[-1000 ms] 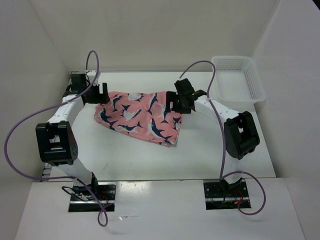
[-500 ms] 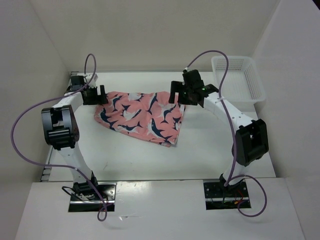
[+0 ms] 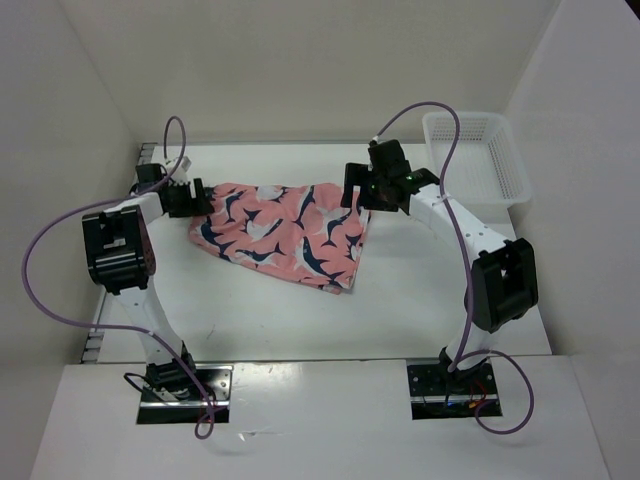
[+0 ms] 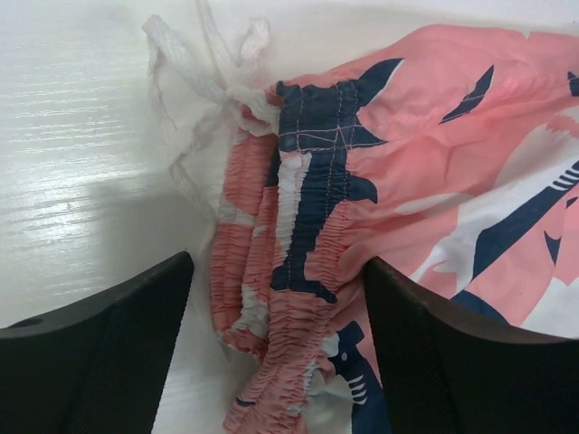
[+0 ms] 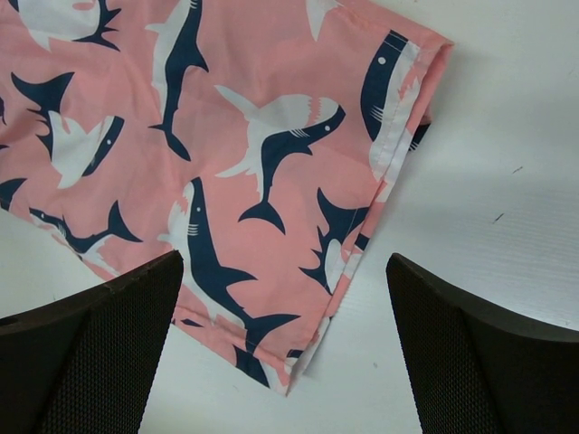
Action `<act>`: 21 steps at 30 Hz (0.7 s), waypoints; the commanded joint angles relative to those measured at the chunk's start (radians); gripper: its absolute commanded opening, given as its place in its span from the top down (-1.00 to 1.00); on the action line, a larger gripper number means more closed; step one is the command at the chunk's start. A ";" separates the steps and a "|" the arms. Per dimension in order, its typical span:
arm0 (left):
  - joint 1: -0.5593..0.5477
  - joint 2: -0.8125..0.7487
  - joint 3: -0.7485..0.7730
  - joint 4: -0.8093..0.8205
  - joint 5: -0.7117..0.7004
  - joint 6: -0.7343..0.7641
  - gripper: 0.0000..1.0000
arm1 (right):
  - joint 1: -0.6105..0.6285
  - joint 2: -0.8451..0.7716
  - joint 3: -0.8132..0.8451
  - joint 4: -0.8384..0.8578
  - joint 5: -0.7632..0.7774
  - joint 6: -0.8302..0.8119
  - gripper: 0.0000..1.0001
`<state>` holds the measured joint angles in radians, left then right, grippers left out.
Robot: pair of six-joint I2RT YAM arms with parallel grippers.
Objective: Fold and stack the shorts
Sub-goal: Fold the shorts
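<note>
Shorts lie flat and unfolded on the tabletop between the arms, so the first fold is still to come. Left pincer stands spread astride the waistband. Right pincer hovers spread over the hem, holding nothing. Next, both must close on cloth.

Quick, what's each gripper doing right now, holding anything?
Left gripper: open, jaws straddling the waistband of the shorts, nothing clamped.
Right gripper: open above the shorts' hem corner, holding nothing.

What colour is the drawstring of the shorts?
The drawstring is white, clearest in the left wrist view.
</note>
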<state>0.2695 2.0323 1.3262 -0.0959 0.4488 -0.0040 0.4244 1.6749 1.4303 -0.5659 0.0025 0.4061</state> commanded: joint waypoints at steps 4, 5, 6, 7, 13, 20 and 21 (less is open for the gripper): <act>-0.004 0.011 -0.067 0.057 0.093 0.004 -0.28 | -0.007 -0.029 -0.007 0.000 -0.002 -0.001 -0.96; -0.004 0.002 -0.067 0.068 0.103 0.004 -0.20 | -0.007 -0.029 -0.007 0.000 -0.002 -0.001 -0.96; -0.004 0.002 -0.079 0.077 0.103 0.004 -0.12 | -0.007 -0.029 -0.007 0.000 -0.002 -0.001 -0.96; -0.004 0.002 -0.088 0.088 0.103 0.004 0.06 | -0.007 -0.029 -0.016 0.000 -0.002 -0.001 -0.96; -0.004 -0.061 -0.088 0.075 0.093 0.004 0.99 | -0.007 -0.040 -0.037 0.009 -0.002 0.008 -0.96; 0.016 -0.210 0.115 -0.143 -0.116 0.004 0.99 | -0.007 -0.067 -0.057 0.009 -0.002 0.017 -0.96; 0.025 -0.222 0.140 -0.160 -0.127 0.004 0.99 | -0.007 -0.067 -0.067 0.009 -0.002 0.017 -0.96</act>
<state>0.2691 1.9198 1.3575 -0.2047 0.4004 -0.0059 0.4229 1.6665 1.3781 -0.5659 -0.0002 0.4206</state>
